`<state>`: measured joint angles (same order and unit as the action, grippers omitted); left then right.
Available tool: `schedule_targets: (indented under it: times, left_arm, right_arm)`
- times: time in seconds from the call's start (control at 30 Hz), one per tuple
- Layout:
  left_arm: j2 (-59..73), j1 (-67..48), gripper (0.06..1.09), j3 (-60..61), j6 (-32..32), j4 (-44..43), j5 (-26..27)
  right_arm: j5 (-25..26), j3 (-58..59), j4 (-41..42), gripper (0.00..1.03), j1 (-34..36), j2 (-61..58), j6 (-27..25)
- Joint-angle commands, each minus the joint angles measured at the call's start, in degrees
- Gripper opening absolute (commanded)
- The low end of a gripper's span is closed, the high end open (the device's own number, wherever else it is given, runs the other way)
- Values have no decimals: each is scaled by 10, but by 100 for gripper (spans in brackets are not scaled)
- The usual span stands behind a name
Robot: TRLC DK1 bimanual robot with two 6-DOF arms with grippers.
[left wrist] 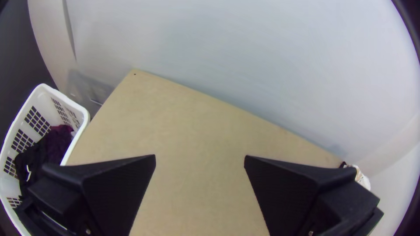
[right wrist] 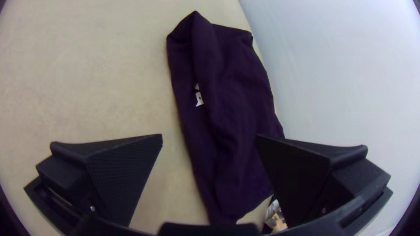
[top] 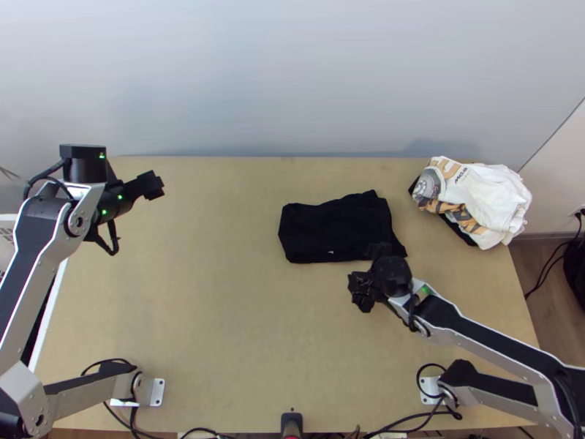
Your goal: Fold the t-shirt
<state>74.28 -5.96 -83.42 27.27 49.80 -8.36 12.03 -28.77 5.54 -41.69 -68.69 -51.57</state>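
Observation:
The black t-shirt (top: 336, 228) lies as a compact folded bundle right of the table's middle. Seen from the right wrist, the dark t-shirt (right wrist: 236, 100) has a raised fold along its length and a small white label. My right gripper (top: 365, 271) is at the shirt's near right corner in the top view; in its wrist view the right gripper (right wrist: 209, 137) is open, fingers wide apart with no cloth held. My left gripper (top: 153, 185) stands at the table's far left, away from the shirt; in its wrist view the left gripper (left wrist: 200, 157) is open over bare wood.
A pile of white printed cloth with black cloth under it (top: 479, 201) lies at the table's far right corner. A white basket (left wrist: 83, 114) holding dark clothes stands beyond the table's left edge. The wall (top: 292, 80) runs along the table's far edge.

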Motion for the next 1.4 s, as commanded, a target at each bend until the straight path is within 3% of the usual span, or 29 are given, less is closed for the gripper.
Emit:
schedule_targets:
  times: [0.0, 0.37, 1.13, 1.17, 1.23, 1.33, 1.37]
  left_arm:
    - [-5, 11, 104, 19, 2, -11, 4]
    - [18, 14, 104, 20, -3, -30, 11]
    - [50, 17, 104, -1, -5, -45, 25]
    - [51, 17, 104, -2, -6, -45, 25]
    - [51, 17, 104, -2, -6, -45, 25]
    - [51, 16, 104, -3, -6, -45, 25]
    - [52, 16, 104, -3, -6, -45, 25]
  right_arm:
    - [1, 9, 102, 99, -11, -78, -36]
    - [1, -24, 193, 99, -6, -194, -56]
    - [16, -137, 249, 99, 47, -356, -72]
    - [21, -144, 249, 94, 48, -363, -73]
    - [29, -153, 249, 72, 48, -373, -75]
    - [31, -159, 249, 16, 47, -390, -90]
    - [40, -160, 250, 16, 48, -396, -89]
